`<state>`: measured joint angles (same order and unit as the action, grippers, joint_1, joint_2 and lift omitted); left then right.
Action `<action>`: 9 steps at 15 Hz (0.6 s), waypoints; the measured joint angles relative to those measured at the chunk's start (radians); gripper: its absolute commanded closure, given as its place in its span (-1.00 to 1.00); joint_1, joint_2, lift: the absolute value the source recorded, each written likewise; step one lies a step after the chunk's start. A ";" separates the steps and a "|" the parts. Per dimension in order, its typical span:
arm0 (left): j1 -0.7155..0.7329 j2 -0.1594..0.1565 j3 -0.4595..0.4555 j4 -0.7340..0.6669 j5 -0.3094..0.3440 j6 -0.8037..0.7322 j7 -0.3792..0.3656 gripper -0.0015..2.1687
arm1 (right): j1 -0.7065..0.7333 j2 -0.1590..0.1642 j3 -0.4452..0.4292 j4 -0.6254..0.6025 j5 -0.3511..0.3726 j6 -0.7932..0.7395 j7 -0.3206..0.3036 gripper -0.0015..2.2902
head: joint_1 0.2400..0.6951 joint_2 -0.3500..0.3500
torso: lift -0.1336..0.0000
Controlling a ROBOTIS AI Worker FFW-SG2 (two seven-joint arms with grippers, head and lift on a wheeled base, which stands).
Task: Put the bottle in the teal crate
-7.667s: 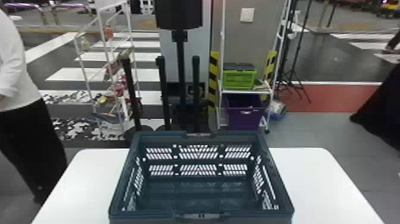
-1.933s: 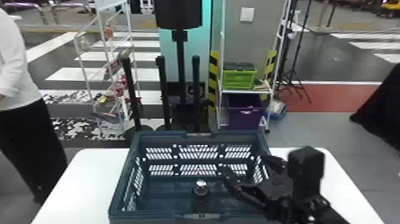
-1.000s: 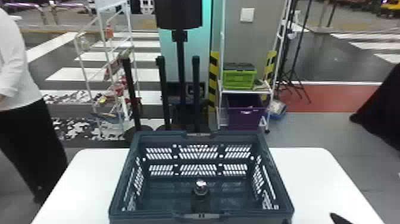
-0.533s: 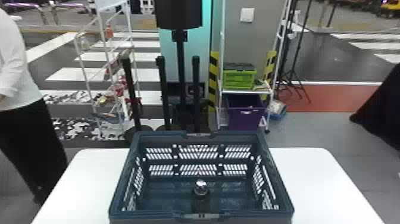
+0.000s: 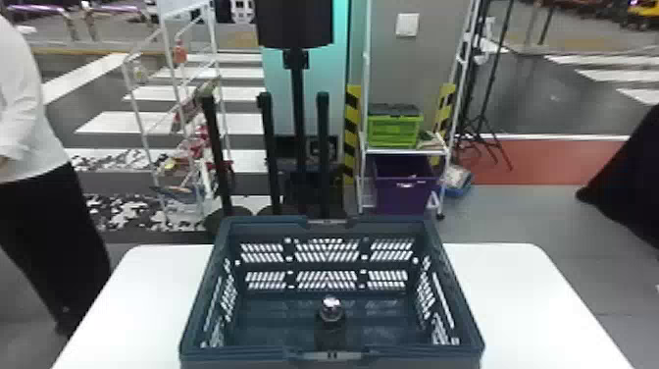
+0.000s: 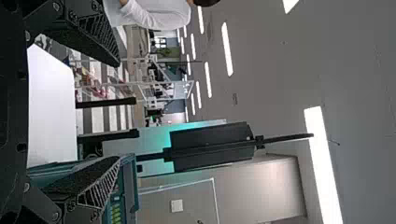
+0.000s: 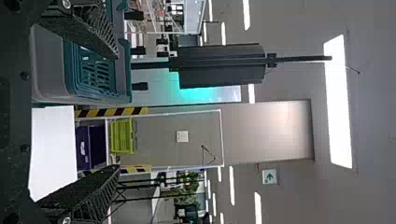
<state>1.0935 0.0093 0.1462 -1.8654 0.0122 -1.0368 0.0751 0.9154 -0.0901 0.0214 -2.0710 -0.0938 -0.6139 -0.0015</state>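
Bottle: you have the dark bottle [image 5: 331,321] inside the teal crate [image 5: 245,354], standing upright, its shiny silver cap [image 5: 331,306] facing up. It is about midway between the crate's two side walls and nearer the wall on your side than the far one.
Teal crate: it sits open-topped on the white counter [image 5: 519,304], with slotted walls and a grey latch [image 5: 329,355] at the middle of the near rim. You can see bare counter to either side of it.
Left hand: your left hand [image 6: 116,113] is open and empty, its two black fingers wide apart in its wrist view, with the crate showing beyond one of them.
Right hand: your right hand [image 7: 116,112] is open too, nothing between its fingers, which stand well apart; the crate shows past one and the counter lies beyond the gap.
Behind the counter: you face a white shelf unit [image 5: 407,151] holding a bright green crate [image 5: 394,131] above a purple bin [image 5: 404,194]. To the left of that is a black stand [image 5: 298,113], and farther left a white wire rack [image 5: 169,54].
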 measured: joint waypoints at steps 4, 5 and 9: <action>0.002 0.000 -0.002 0.003 0.000 -0.008 -0.002 -0.82 | 0.002 0.006 -0.004 0.016 -0.007 -0.021 0.000 -0.96 | 0.14 0.00 | 1.00; 0.000 0.000 -0.002 0.008 0.000 -0.009 -0.003 -0.82 | 0.006 0.006 -0.004 0.017 -0.007 -0.024 0.000 -0.96 | 0.14 0.00 | 1.00; -0.007 0.005 -0.003 0.019 0.000 -0.010 -0.005 -0.82 | 0.033 0.009 -0.005 0.017 -0.007 -0.076 0.000 -0.96 | 0.14 0.00 | 1.00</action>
<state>1.0866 0.0143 0.1427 -1.8463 0.0123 -1.0468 0.0701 0.9485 -0.0814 0.0165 -2.0535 -0.1012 -0.6897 -0.0015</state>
